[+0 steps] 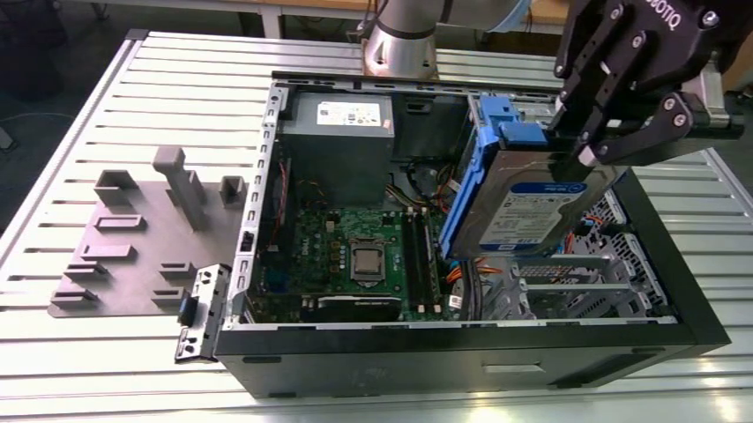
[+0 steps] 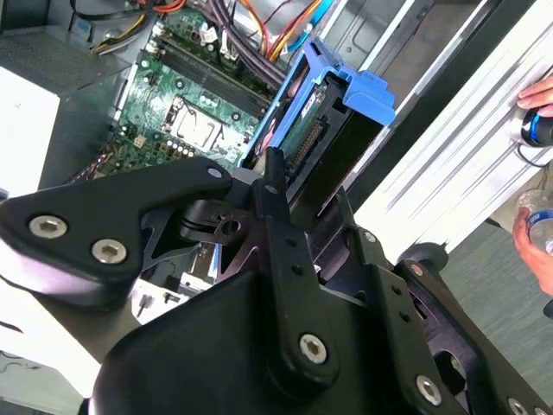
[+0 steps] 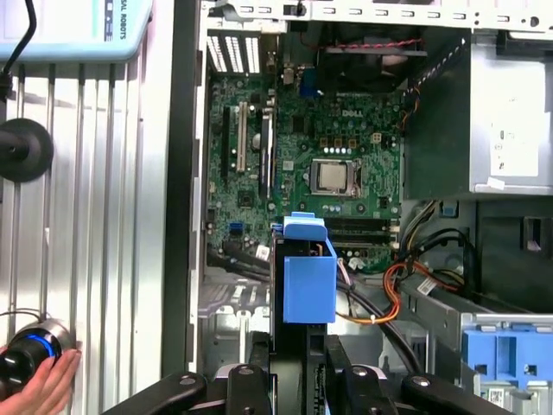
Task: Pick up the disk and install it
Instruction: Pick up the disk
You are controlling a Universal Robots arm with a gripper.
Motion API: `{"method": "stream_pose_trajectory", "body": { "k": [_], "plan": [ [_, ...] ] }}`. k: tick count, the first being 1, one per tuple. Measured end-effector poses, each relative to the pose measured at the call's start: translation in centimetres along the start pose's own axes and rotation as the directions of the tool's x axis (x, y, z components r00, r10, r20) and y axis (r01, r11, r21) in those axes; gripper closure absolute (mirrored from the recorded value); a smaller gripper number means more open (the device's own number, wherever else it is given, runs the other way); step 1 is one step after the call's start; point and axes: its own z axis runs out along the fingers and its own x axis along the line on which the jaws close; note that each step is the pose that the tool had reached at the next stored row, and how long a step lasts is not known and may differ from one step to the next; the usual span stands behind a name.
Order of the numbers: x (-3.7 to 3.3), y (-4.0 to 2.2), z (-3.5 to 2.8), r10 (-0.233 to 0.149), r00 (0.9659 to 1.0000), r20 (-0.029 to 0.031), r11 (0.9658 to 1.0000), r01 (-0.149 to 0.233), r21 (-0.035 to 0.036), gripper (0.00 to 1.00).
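The open computer case point(image 1: 471, 352) holds a power supply point(image 1: 341, 132) and motherboard point(image 1: 353, 256) toward the exterior view's left, while over its right part the disk point(image 1: 530, 211) hangs steeply tilted, long axis pointing down into the case, blue-tab end uppermost, clamped near that end by the gripper point(image 1: 585, 148).

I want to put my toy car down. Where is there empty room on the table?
The slatted table is bare behind the grey fixture plate, on the exterior view's left, and again in front of it. Inside the computer case it is crowded: motherboard, power supply, and the disk held by the gripper.
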Motion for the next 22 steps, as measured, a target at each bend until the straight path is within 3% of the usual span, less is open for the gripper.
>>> {"method": "stream_pose_trajectory", "body": {
  "k": [8, 15, 22],
  "plan": [
    [0.14, -2.29, -0.07, 0.0, 1.0, 0.0001, 0.9999, 0.0, -0.0151, 0.65],
    [0.89, -3.01, -0.11, 0.0, 1.0, 0.0001, 0.9998, 0.0, -0.0212, 0.65],
    [1.08, -4.45, -0.15, 0.001, 1.0, 0.0002, 0.9994, -0.001, -0.0337, 0.65]
  ]
}}
